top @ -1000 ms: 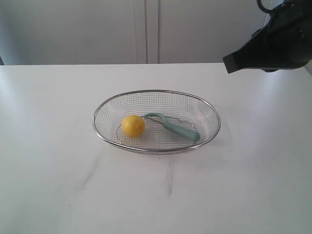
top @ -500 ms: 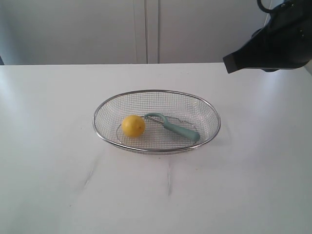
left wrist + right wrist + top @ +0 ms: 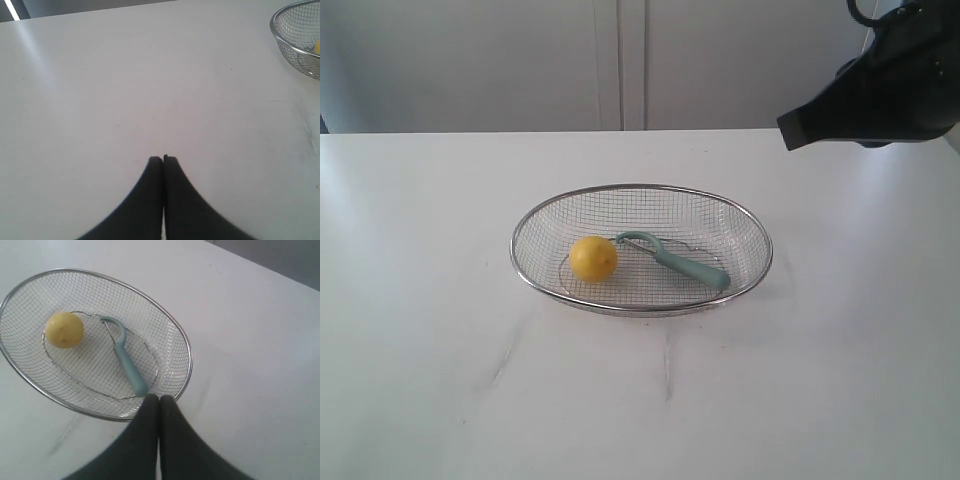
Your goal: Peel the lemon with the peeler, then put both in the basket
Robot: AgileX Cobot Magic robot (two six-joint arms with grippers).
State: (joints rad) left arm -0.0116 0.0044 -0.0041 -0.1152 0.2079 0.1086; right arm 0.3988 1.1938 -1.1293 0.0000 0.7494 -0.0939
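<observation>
The silver wire basket (image 3: 752,240) (image 3: 187,347) stands mid-table. Inside it lie the round yellow lemon (image 3: 593,258) (image 3: 64,330) and, right beside it, the pale teal peeler (image 3: 676,261) (image 3: 125,357), its hooked head toward the lemon. My right gripper (image 3: 159,397) is shut with nothing in it and hovers high over the table, off to the right of the basket; its dark arm (image 3: 880,95) shows at the upper right. My left gripper (image 3: 163,159) is shut and empty over bare table, well away from the basket's edge (image 3: 285,42), where a sliver of lemon (image 3: 317,47) shows.
The white table (image 3: 440,330) carries faint dark scuff marks (image 3: 667,365) in front of the basket. A pale wall with cabinet seams (image 3: 620,60) runs behind the table's far edge.
</observation>
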